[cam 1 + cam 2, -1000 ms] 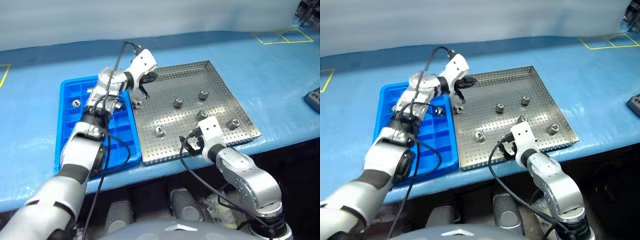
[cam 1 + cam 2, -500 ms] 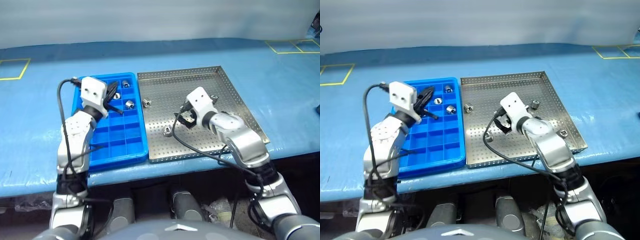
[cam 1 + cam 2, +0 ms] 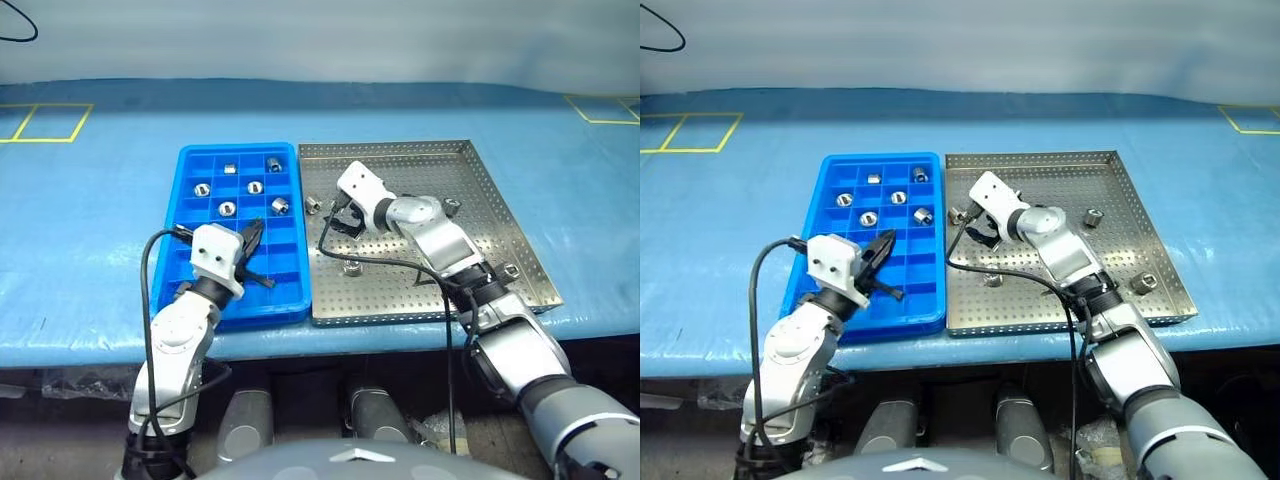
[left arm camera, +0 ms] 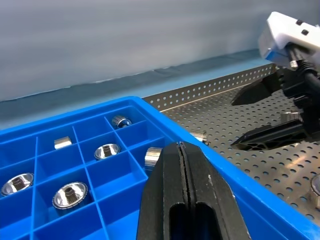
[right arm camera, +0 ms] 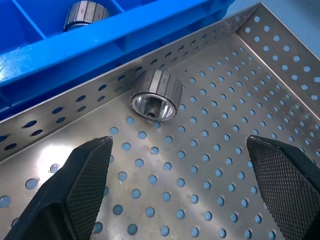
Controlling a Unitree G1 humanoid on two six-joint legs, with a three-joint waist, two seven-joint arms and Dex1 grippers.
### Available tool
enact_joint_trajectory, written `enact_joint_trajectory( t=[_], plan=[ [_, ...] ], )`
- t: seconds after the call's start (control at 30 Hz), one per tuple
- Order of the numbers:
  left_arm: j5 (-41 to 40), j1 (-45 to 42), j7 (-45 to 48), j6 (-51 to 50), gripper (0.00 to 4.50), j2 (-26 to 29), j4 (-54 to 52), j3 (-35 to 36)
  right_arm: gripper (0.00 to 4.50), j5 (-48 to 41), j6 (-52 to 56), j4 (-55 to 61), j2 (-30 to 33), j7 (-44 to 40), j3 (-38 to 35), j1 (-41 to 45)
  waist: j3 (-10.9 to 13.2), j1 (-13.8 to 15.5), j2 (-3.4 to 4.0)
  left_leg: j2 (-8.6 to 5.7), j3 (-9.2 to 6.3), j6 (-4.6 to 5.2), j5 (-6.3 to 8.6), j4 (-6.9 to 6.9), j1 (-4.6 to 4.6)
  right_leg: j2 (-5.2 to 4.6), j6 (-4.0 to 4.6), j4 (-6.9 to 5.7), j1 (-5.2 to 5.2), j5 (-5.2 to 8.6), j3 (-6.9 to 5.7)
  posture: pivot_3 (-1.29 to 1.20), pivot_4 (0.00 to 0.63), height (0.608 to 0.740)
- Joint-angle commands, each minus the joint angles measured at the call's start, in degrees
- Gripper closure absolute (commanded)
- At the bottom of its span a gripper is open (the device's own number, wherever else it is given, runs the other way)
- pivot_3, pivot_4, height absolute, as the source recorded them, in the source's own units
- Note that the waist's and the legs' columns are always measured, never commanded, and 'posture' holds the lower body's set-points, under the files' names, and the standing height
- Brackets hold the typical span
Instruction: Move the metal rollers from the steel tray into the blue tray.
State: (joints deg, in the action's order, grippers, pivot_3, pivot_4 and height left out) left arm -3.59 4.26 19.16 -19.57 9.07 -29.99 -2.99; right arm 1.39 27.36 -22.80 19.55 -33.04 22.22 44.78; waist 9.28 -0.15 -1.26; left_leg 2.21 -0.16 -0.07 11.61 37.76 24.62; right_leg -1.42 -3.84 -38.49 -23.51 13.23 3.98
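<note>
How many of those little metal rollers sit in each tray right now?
In the blue tray: 6 metal rollers
In the steel tray: 4 in view (the arm over it may hide more)
Total: 10

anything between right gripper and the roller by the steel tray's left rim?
Nothing. In the right wrist view only bare perforated floor of the steel tray separates the open right gripper from the roller.

bright blue gridded plastic tray [image 3: 196,264]: blue;
perforated rectangular steel tray [image 3: 480,200]: silver, dotted holes;
small shiny metal rollers [image 5: 156,94]: silver-grey;
table [image 3: 90,210]: blue, yellow lines
</note>
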Motion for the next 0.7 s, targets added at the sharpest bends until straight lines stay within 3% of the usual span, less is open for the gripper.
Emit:
enact_joint_trajectory(
  t=[0.03, 0.37, 0.7],
  plan=[
    [-1.6, -0.3, -0.2, 1.2, 4.48, -0.3, -3.0, -0.8, 0.0, 1.7, -4.8, -5.3, -1.5, -0.8, -0.7, 3.4, 0.0, 0.1, 0.0, 0.0, 0.0, 0.0, 0.0, -0.01, -0.01, 0.0, 0.01, 0.0, 0.0, 0.01, 0.0, 0.16, 0.15, 0.74],
    [-4.1, 0.8, -0.7, 0.9, 4.48, -0.6, -4.2, -3.9, 0.0, 5.0, -13.2, -22.2, -5.5, -0.7, -1.9, 9.8, 0.0, 1.1, 0.04, 0.01, 0.01, 0.0, 0.0, -0.37, -0.01, 0.01, -0.04, 0.26, -0.06, -0.03, -0.01, 0.19, 0.15, 0.74],
    [-5.6, 1.1, -1.8, 1.1, 4.48, -1.1, -3.8, -4.1, 0.0, 7.1, -18.8, -30.1, -8.5, -1.8, -2.1, 13.6, 0.0, 1.7, 0.05, 0.0, -0.01, -0.02, 0.0, -0.76, 0.01, 0.01, -0.06, 0.52, -0.11, -0.05, -0.06, 0.21, 0.15, 0.74]
  ],
)
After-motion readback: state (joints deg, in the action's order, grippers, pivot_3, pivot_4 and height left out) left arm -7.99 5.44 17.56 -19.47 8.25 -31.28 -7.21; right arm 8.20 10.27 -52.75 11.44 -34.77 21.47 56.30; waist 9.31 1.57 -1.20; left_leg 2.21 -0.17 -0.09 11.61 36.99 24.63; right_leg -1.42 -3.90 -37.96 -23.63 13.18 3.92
